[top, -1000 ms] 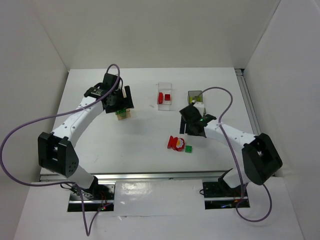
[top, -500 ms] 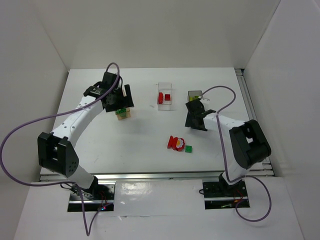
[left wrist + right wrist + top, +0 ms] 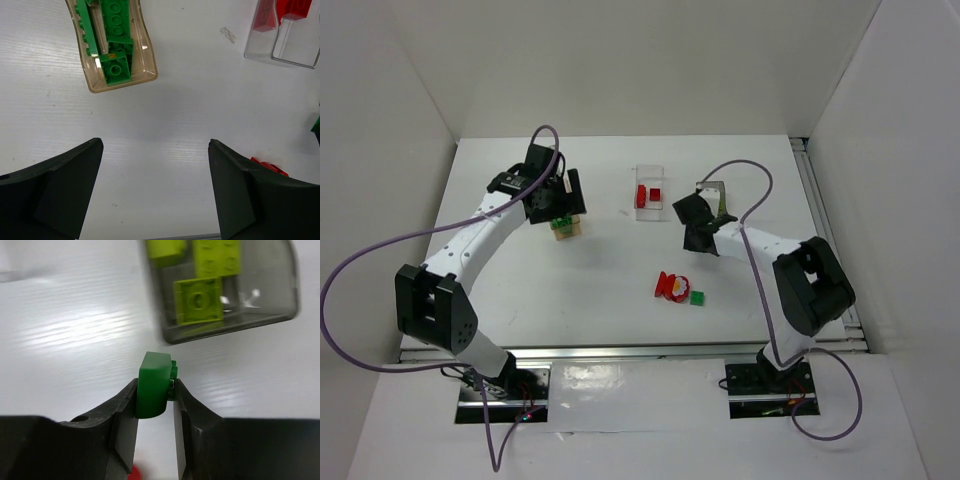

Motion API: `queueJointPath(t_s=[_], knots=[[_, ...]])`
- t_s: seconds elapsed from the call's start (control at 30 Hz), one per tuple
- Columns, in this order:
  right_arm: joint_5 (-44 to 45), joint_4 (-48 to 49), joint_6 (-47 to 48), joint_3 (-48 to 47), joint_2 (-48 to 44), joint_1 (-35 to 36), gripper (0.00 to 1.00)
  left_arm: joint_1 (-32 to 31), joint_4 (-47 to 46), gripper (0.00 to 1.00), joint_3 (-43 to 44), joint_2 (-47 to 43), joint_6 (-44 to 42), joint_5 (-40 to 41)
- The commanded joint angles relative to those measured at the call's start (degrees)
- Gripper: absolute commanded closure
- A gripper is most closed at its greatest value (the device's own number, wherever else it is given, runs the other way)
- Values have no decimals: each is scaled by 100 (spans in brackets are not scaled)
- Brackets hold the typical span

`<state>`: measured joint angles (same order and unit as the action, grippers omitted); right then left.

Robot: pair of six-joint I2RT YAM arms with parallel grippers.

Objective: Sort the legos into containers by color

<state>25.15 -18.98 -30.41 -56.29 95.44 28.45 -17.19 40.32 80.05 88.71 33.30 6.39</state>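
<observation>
The right gripper [image 3: 155, 386] is clamped on a dark green brick [image 3: 150, 382] just beside the smoky grey bin [image 3: 235, 329], which holds yellow-green bricks [image 3: 198, 299]. Well to the left of that bin, the left gripper [image 3: 155, 150] hangs with its jaws wide apart and holds nothing, near the orange-tan bin [image 3: 147, 70] of green bricks [image 3: 116, 67].

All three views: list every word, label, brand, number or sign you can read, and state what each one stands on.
No readable text in any view.
Studs of the green bricks in the orange-tan bin: any embossing is too small to read.
Studs of the yellow-green bricks in the dark grey bin: blurred, unreadable.
The held green brick in the right gripper: no marking visible.
</observation>
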Motion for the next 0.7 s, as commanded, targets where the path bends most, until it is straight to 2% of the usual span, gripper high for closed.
queueJointPath(t_s=[0.0,0.13,0.17,0.3,0.43,0.67], knots=[[150,-325,97,-496,-534,547,82,-30,11,5,125,-196,89,344],[-299,-124,159,-1170,-457,1127,82,110,187,6,178,-301,89,801],[-422,-54,280,-1347,-204,1285,82,189,283,6,256,-301,167,1098],[-782,368,553,-2393,658,1558,82,768,793,6,336,-564,300,1399],[-1220,807,896,-3692,1458,1734,82,1602,846,6,100,-960,441,1216],[-1706,809,1204,-5829,3285,1901,81,2351,846,6,-428,-1759,862,961]])
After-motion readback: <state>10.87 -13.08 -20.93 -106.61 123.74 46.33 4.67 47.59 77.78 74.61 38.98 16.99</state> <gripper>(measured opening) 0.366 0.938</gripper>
